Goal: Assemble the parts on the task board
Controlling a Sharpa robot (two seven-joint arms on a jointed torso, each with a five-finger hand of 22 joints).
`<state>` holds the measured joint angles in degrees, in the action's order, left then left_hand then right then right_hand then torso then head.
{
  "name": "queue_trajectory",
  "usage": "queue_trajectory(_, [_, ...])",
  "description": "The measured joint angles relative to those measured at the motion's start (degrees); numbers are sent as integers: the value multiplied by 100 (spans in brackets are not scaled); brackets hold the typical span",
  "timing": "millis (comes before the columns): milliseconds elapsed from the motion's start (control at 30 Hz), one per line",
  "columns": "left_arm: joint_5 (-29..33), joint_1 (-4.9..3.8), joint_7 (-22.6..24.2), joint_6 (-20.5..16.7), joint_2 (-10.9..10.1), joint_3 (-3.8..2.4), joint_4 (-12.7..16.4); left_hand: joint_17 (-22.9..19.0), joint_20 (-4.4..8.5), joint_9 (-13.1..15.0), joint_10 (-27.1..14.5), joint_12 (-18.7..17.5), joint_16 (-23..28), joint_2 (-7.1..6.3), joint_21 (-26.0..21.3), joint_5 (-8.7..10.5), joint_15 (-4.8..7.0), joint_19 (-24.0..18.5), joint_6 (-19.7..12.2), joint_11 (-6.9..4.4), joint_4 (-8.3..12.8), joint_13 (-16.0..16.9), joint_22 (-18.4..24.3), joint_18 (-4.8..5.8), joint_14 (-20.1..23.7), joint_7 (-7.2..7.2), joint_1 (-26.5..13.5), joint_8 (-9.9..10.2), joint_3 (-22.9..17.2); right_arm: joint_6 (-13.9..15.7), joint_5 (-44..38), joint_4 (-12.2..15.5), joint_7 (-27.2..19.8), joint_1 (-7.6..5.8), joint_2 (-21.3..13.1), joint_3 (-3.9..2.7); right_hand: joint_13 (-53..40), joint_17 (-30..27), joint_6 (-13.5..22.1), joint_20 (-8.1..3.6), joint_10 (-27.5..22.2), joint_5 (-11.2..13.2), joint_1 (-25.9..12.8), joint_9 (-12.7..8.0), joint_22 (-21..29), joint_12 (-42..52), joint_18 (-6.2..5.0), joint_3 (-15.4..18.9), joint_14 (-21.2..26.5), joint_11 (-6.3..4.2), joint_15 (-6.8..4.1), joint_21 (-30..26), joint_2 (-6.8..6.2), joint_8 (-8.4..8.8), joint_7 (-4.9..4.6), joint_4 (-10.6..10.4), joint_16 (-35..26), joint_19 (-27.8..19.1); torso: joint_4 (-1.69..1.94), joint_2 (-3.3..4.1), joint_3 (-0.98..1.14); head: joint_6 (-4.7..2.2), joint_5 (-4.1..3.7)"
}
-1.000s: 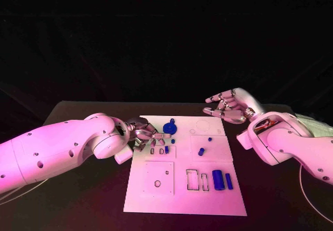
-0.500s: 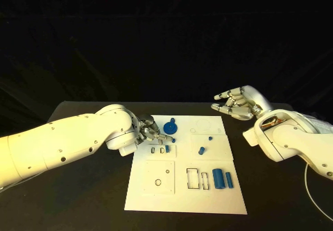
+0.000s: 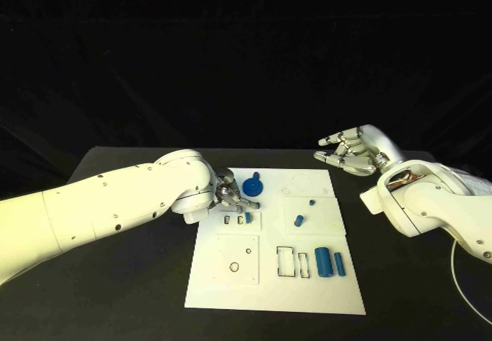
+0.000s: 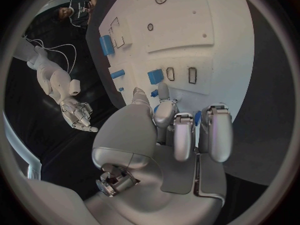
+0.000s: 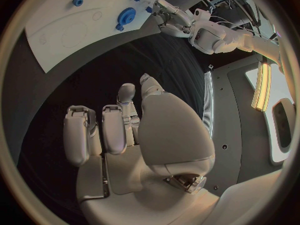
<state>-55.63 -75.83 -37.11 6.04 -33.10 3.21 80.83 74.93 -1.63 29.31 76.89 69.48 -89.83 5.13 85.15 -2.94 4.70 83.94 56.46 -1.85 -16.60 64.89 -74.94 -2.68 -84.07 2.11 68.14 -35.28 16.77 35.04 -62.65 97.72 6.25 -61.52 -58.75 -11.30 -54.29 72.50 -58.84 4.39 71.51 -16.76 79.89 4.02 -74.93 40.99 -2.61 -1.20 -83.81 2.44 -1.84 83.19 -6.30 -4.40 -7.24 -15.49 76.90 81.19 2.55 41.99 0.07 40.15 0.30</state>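
The white task board [image 3: 236,284] lies mid-table. My left hand [image 3: 231,199] hovers over its far left part, fingers curled in; a sliver of a small blue part [image 4: 197,117] shows between two fingers [image 4: 182,135]. Just beyond the hand lies a blue gear [image 3: 252,187]. A blue block [image 3: 248,218] stands beside two small vacant slots [image 3: 232,219]. Two blue cylinders [image 3: 329,263] lie near the right edge, and two small blue pieces [image 3: 297,221] sit mid-board. My right hand [image 3: 354,150] is raised past the board's far right corner, fingers apart, holding nothing.
The black table [image 3: 123,284] surrounds the board, with bare room at the left, the right and the front. In the right wrist view the board [image 5: 62,27], the gear [image 5: 127,17] and my left hand [image 5: 170,16] lie ahead of the right palm.
My left arm has swung in beside the board while its hand stayed over the far left slots. My right hand has drifted slightly to the right.
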Motion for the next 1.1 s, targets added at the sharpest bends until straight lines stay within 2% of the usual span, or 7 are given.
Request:
queue_trajectory(700, [-99,6,-83,420,247,9,-214,-1,-1,174,-1,60,0,83,5,0,0,0,-81,0,16,36,1,0,0,0,83,-97,15,-61,0,-54,32,0,51,0,23,-18,0,14,-21,-12,0,-1,1,-29,0,17,0,-22,0,-8,0,0,0,-17,-23,-27,-17,9,0,84,13])
queue_trajectory(900, [-103,8,-93,503,265,9,-241,-2,-1,242,-1,60,0,143,5,0,0,0,-100,1,16,52,2,-1,0,-20,144,-112,15,-77,0,-56,35,0,52,0,25,-18,0,14,-21,-22,0,-1,2,-29,0,17,0,-22,0,-8,0,0,0,-17,-23,-27,-17,10,0,98,11])
queue_trajectory(1033, [-105,9,-98,548,267,9,-244,-2,-1,273,-1,60,0,116,5,0,0,0,-122,1,29,54,2,0,0,1,180,-129,2,-88,0,-56,36,0,50,0,25,-18,0,14,-21,-22,0,-1,2,-29,0,17,0,-21,0,-8,0,0,0,-17,-23,-27,-15,10,0,111,10])
queue_trajectory(1100, [-107,9,-102,579,267,9,-244,-2,-1,295,-1,60,0,148,5,0,0,0,-121,1,49,54,2,-1,0,0,212,-129,-19,-97,0,-55,36,0,50,0,25,-18,0,14,-21,-22,0,-1,2,-29,0,17,0,-21,0,-8,0,0,0,-17,-23,-27,-14,10,-1,115,9])
